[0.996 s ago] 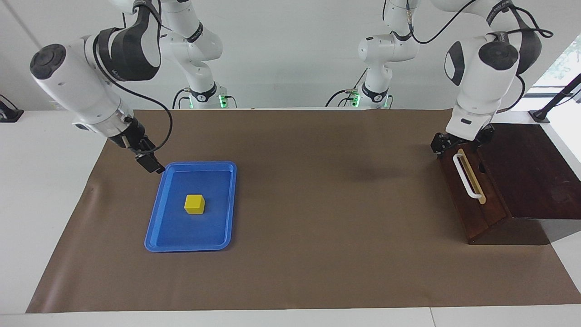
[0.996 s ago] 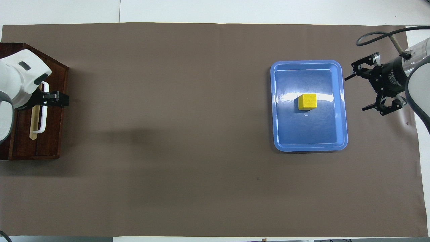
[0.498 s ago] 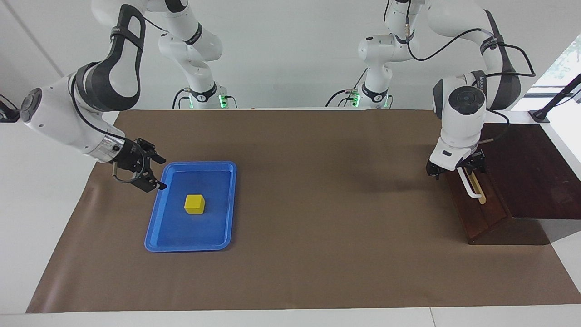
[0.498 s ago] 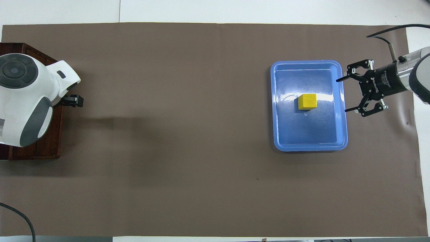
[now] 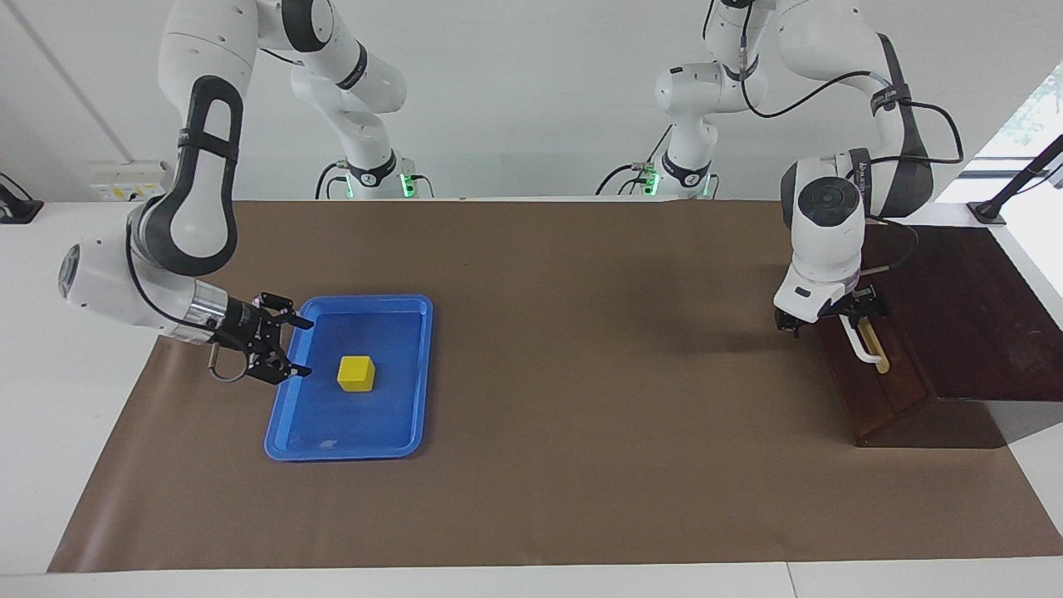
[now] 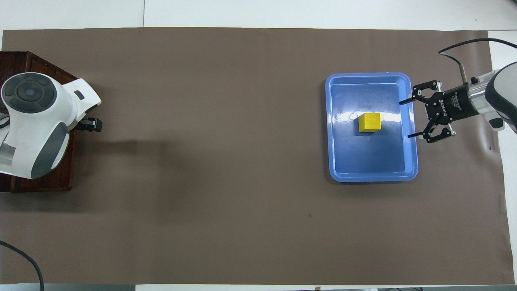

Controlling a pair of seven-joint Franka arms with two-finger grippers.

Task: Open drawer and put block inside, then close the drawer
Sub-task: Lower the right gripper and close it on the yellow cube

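Note:
The yellow block (image 5: pixel 356 373) lies in the middle of the blue tray (image 5: pixel 340 449); it also shows in the overhead view (image 6: pixel 369 122). My right gripper (image 5: pixel 309 349) is open, low over the tray's rim beside the block, and apart from it; in the overhead view (image 6: pixel 404 120) its fingers point at the block. The dark brown drawer (image 5: pixel 889 399) at the left arm's end of the table looks closed. My left gripper (image 5: pixel 829 317) is at the end of the white handle (image 5: pixel 864 349) nearer the robots. The arm hides most of the handle in the overhead view.
The brown mat (image 5: pixel 581 374) covers the table. The blue tray (image 6: pixel 371 176) lies toward the right arm's end. The drawer's cabinet (image 6: pixel 44 184) stands at the mat's edge under the left arm.
My right gripper has come down and moved from outside the tray to over its rim, toward the block. My left arm has lowered onto the drawer handle. The block and the drawer have not moved.

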